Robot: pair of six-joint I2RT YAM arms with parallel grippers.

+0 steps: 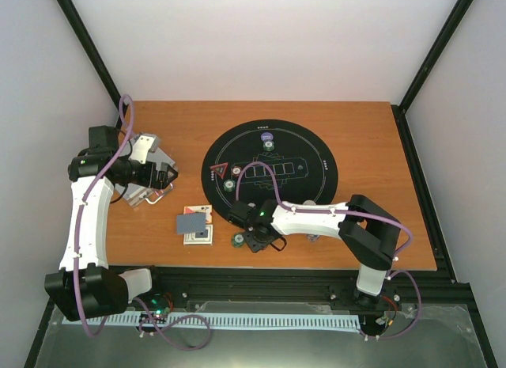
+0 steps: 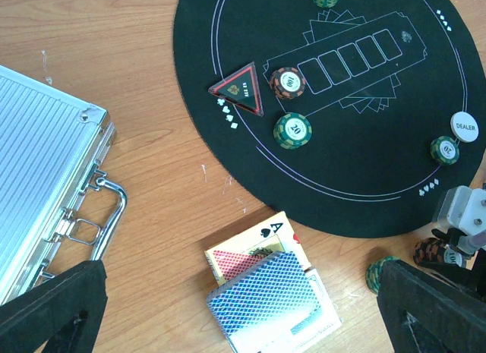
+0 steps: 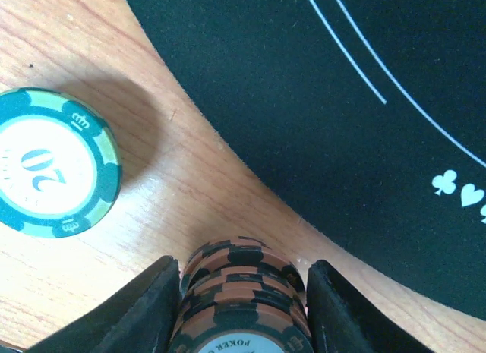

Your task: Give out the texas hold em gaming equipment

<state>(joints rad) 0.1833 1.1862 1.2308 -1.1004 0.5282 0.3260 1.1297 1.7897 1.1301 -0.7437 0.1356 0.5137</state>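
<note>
Now right tool (image 3: 244,281) tight around brown "POKER" stack (image 3: 239,311), left tool (image 2: 243,311) wide.

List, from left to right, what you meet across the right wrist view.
green 20 chip → brown chip stack → white club and heart marks printed on the black mat

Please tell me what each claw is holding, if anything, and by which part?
The right claw clamps a short stack of brown-and-black striped round poker chips by its opposite rims. The open left claw holds nothing.
</note>
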